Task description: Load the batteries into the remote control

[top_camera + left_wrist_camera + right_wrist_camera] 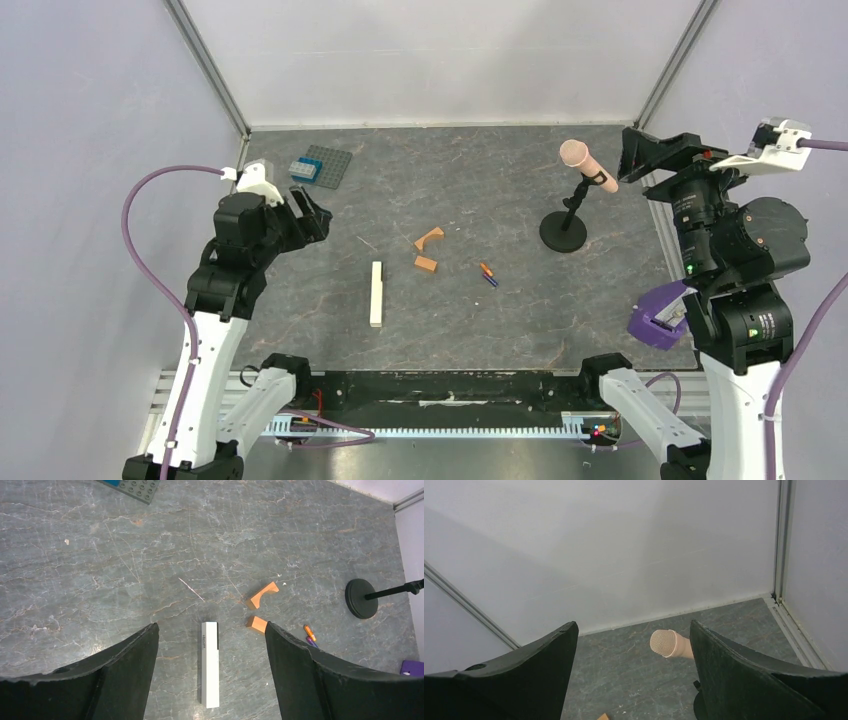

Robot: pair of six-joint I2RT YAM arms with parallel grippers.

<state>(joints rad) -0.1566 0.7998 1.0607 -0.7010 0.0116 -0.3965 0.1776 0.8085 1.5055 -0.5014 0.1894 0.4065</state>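
The remote control [376, 293] is a slim cream-white bar lying lengthwise in the middle of the table; it also shows between the left fingers in the left wrist view [210, 664]. The two batteries lie side by side to its right: an orange-red one [485, 269] and a dark blue one [490, 280], also seen in the left wrist view [309, 632] [311, 641]. My left gripper [315, 215] is open and empty, held high at the left, well away from the remote. My right gripper [640, 155] is open and empty, raised at the far right near the microphone.
Two orange-brown blocks [429, 238] [426, 264] lie between remote and batteries. A pink microphone [586, 165] stands on a black round-based stand [563, 232] at the right. A grey studded plate with a blue brick [320, 166] sits at the back left. A purple object [657, 315] lies at the right edge.
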